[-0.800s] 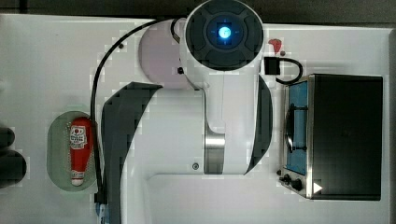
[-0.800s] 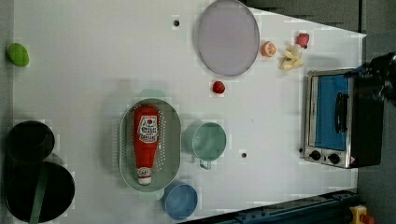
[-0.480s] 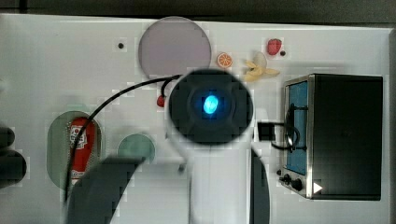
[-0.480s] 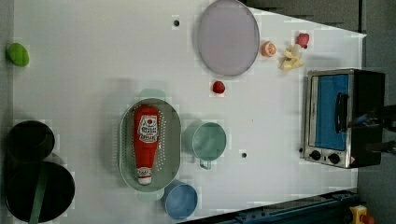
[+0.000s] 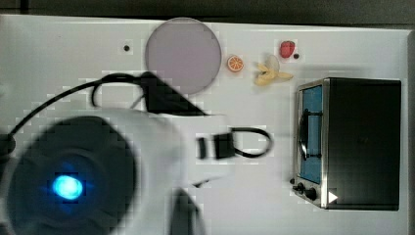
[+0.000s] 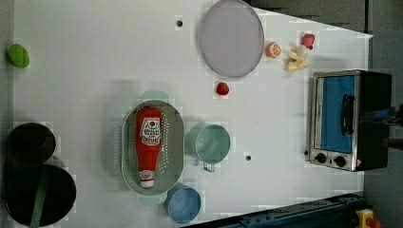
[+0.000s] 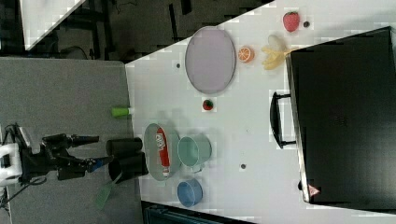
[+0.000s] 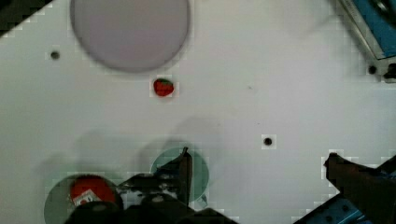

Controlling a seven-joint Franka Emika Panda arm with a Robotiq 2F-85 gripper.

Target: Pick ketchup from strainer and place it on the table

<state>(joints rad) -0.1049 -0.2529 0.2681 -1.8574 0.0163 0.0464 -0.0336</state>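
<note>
The ketchup (image 6: 148, 142), a red bottle with a white label and cap, lies lengthwise in the pale green oval strainer (image 6: 173, 142) on the white table (image 6: 95, 71). In the right view the ketchup (image 7: 161, 149) rests in the strainer (image 7: 150, 144), and my gripper (image 7: 103, 149) hovers open and empty off the right view's left side of it. In the wrist view the ketchup (image 8: 88, 191) and strainer (image 8: 53, 205) lie beside one dark finger (image 8: 184, 170); the other finger (image 8: 350, 175) stands far apart. My arm (image 5: 98, 171) covers the top view's lower left.
A green cup (image 6: 212, 144) and a blue cup (image 6: 183, 204) stand close to the strainer. Two black cylinders (image 6: 28, 142) sit at the left view's left. A strawberry (image 6: 222, 88), a lilac plate (image 6: 231, 38), fruit pieces (image 6: 294, 59) and a toaster oven (image 6: 349, 121) lie farther off.
In the top view my arm has swung from the upper middle to the lower left and now covers the strainer. The ketchup and strainer have not moved.
</note>
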